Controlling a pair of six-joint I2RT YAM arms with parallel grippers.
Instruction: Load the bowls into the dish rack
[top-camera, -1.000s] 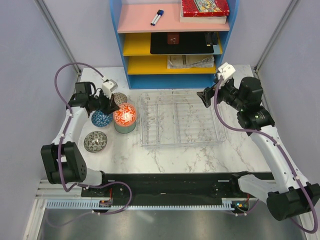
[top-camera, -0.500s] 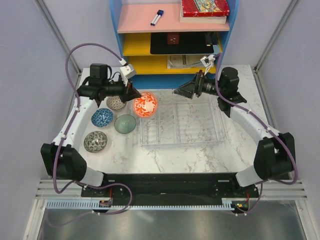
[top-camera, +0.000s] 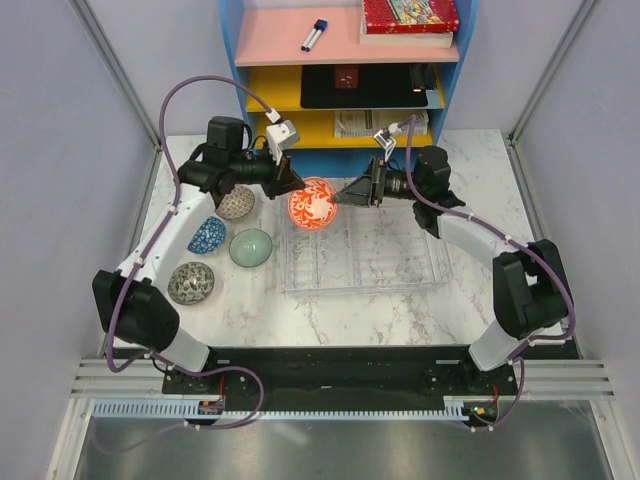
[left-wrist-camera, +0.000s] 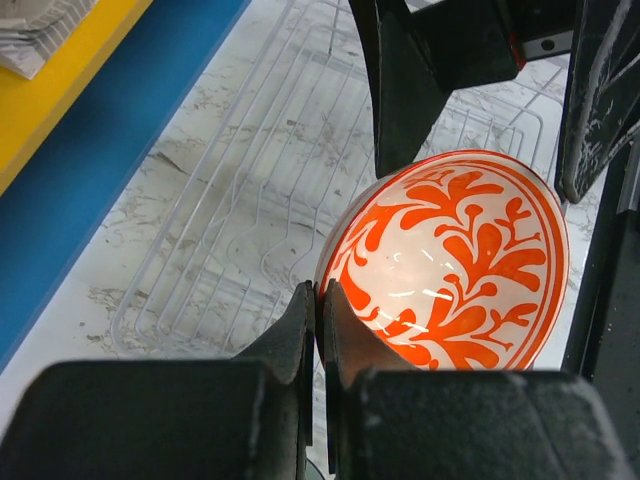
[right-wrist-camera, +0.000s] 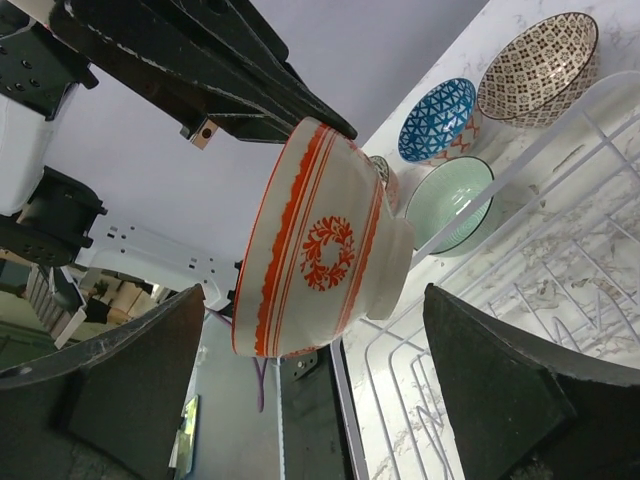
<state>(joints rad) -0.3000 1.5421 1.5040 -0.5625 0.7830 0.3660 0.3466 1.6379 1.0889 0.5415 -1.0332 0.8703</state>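
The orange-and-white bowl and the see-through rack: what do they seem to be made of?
The orange-and-white bowl looks like glazed ceramic: bright glints on its smooth painted inside, and a thick footed base. The dish rack seems to be clear glossy plastic, as the marbled tabletop shows straight through its ribs.

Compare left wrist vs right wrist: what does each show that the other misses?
Left wrist only: the patterned inside of the orange-red bowl, a close look at the left gripper pinching its rim, and the blue shelf unit.
Right wrist only: that bowl's outside and foot, plus the blue bowl, brown-patterned bowl and grey-green bowl on the table.
Both: the held bowl, the dish rack behind it, and both grippers, with the right gripper open and flanking the bowl.
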